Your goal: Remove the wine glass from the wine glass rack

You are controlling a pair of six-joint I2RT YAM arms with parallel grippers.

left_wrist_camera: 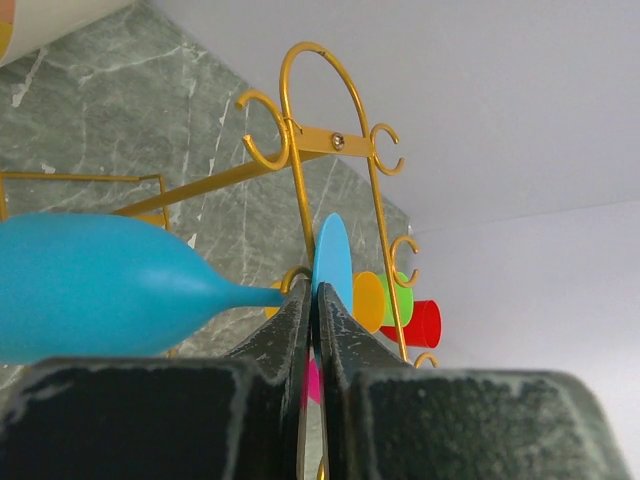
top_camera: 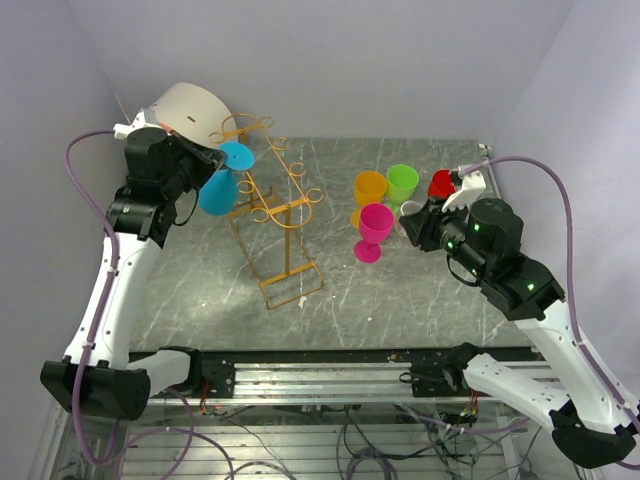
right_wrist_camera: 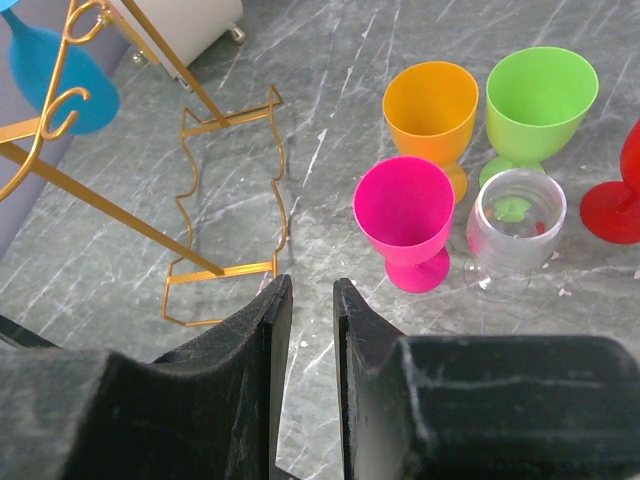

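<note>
Currently we are clamping our left claw (left_wrist_camera: 313, 296) on the blue wine glass (left_wrist_camera: 100, 285) at the wine glass rack (left_wrist_camera: 315, 141), over the grey marbled desk (top_camera: 400, 290) (lilac walls (top_camera: 330, 60)); right claw (right_wrist_camera: 312, 300) gaping slightly.

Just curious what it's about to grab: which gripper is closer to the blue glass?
Left. The left gripper is closed on the blue glass at its foot, on the rack. The right gripper hangs open off to the other side, by the pink glass.

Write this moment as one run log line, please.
left gripper: shut on blue wine glass near its foot, at wine glass rack | right gripper: open, empty
</note>
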